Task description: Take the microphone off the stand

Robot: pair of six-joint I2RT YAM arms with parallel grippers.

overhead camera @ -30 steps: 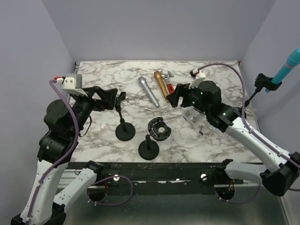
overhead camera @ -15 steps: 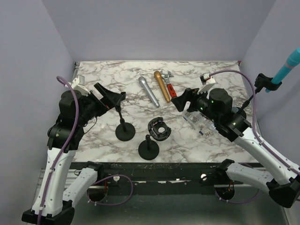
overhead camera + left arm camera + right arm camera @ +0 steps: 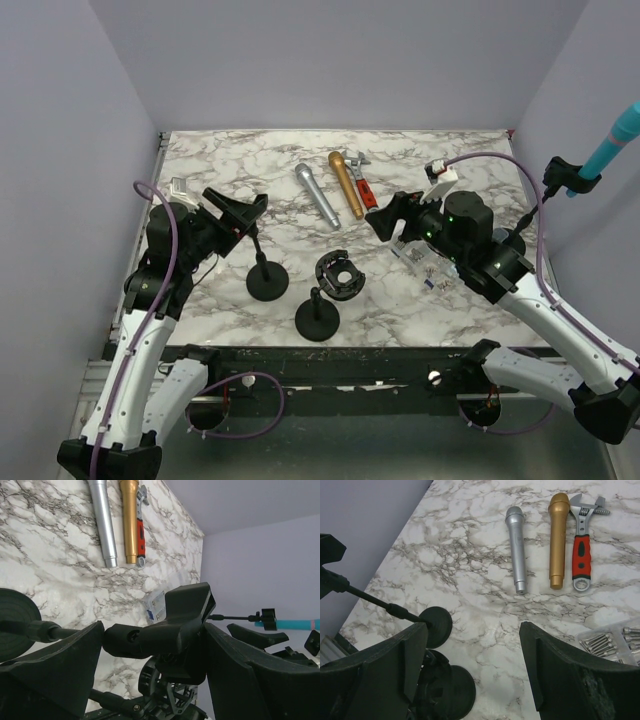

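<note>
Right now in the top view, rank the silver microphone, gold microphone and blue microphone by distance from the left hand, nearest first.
1. Silver microphone, toward the middle, nearest the left hand.
2. Gold microphone, just right of it.
3. Blue microphone, far right edge.

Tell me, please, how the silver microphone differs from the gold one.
The silver microphone is silver-grey, the gold microphone brass-yellow. The gold microphone lies next to the adjustable wrench; the silver microphone lies apart from it. Both lie flat on the marble table, heads away from the arms.
</note>
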